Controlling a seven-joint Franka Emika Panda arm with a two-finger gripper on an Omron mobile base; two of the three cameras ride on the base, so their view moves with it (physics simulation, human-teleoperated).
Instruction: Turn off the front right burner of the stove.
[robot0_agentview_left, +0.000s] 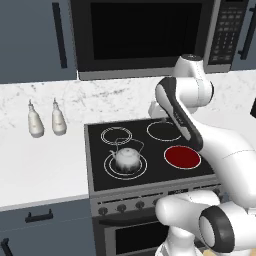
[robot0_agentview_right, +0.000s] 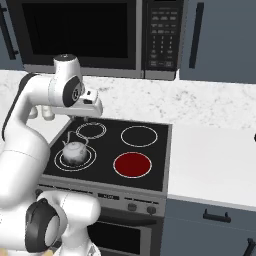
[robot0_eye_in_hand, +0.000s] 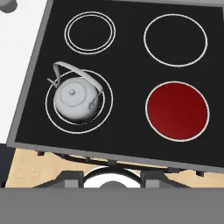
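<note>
The stove (robot0_agentview_left: 100, 150) has a black glass cooktop and a grey front panel with small dark knobs (robot0_agentview_right: 132, 206). Its front right burner (robot0_agentview_left: 182, 157) (robot0_agentview_right: 132, 165) (robot0_eye_in_hand: 177, 110) glows solid red inside one thin white ring. My gripper (robot0_agentview_right: 95, 111) hangs high above the stove's front middle part, pointing down, well away from the knobs. In the hand view its dark fingertips (robot0_eye_in_hand: 70, 177) stand apart at the bottom, open, with nothing between them.
A grey kettle (robot0_agentview_left: 126, 157) (robot0_eye_in_hand: 76, 99) sits on the front left burner. Two white bottles (robot0_agentview_left: 35, 122) stand on the left counter. A microwave (robot0_agentview_left: 145, 35) hangs above the stove. White counter (robot0_agentview_right: 215, 160) lies to the right.
</note>
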